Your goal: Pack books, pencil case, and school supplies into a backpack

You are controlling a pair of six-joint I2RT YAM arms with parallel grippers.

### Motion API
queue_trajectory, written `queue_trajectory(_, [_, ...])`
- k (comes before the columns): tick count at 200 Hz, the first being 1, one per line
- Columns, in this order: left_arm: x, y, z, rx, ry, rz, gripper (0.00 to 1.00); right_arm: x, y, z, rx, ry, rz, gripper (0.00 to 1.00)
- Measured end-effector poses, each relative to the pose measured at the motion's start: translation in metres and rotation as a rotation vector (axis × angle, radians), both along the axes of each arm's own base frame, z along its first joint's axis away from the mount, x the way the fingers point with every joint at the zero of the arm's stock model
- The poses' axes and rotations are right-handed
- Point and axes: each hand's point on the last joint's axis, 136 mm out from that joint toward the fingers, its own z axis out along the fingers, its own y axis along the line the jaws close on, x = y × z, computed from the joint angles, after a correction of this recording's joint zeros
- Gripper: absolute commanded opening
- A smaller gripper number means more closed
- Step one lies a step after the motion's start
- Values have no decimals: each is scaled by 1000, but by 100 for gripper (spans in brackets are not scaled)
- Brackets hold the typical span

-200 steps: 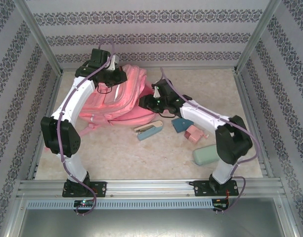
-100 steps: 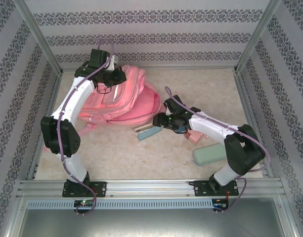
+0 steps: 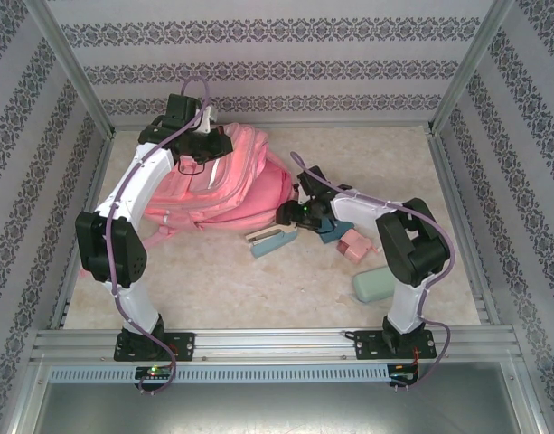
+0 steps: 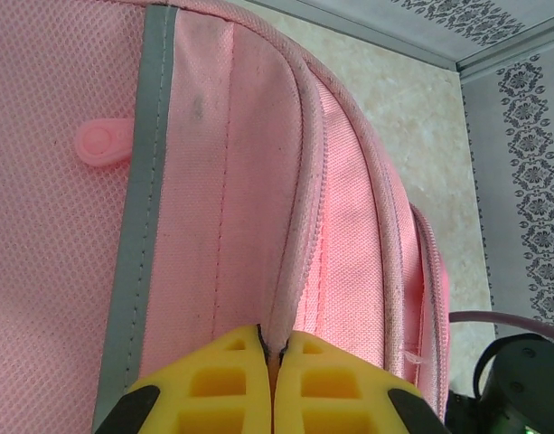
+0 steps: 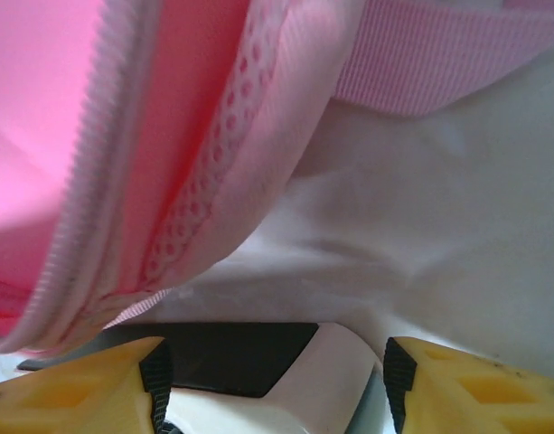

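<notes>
At the far side of the desk [image 3: 222,289], your left fingers [image 4: 213,384] are clamped together on a seam of the backpack [image 3: 231,185], apparently holding its opening up. Your right fingers [image 5: 466,389] sit at the backpack's near right edge, spread apart with a dark-and-white item [image 5: 249,357] between them, not gripped. This looks like the loading step. Next, close on that item and slide it under the lifted flap. The school supplies [image 3: 353,244] and pencil case [image 3: 374,284] lie just beside.

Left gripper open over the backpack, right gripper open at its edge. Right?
No. The left gripper is shut, pinching a seam of the backpack, as the left wrist view shows. The right gripper is open at its edge.
</notes>
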Motion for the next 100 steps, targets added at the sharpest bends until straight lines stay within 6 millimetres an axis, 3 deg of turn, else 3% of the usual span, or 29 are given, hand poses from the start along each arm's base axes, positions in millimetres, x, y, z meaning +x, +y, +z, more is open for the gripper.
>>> queue_trajectory(62, [0,-1,-1,-3,0,-2,0,-67,29,10,39,24,124,65])
queue_trajectory(100, [0,-1,-1,-3,0,-3,0,-85,42,25,36,-10,200,65])
